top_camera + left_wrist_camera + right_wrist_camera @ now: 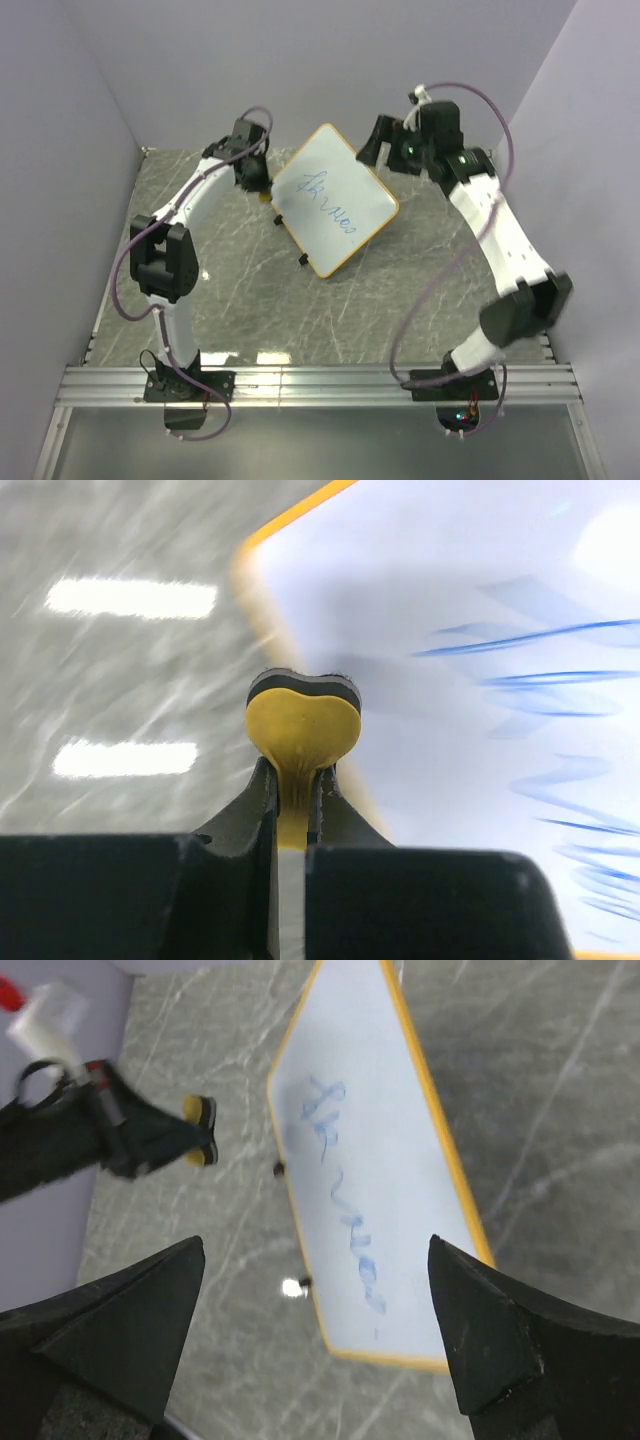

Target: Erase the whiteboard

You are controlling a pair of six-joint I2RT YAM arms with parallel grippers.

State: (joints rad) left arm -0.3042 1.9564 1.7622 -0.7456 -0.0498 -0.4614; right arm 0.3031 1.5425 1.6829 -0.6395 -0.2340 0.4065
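I am clenching my left tool [295, 780] on the yellow eraser [303, 730] beside the whiteboard [345, 175], which is lying on the table [250, 300] showing blue scribbles [332, 208]; my right tool [385, 152] is hanging wide open.

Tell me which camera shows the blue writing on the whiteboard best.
The right wrist view: the whole blue writing runs large and unobstructed down the whiteboard. The top external view shows it whole too, but small. The left wrist view catches only blurred strokes at the frame's right side.
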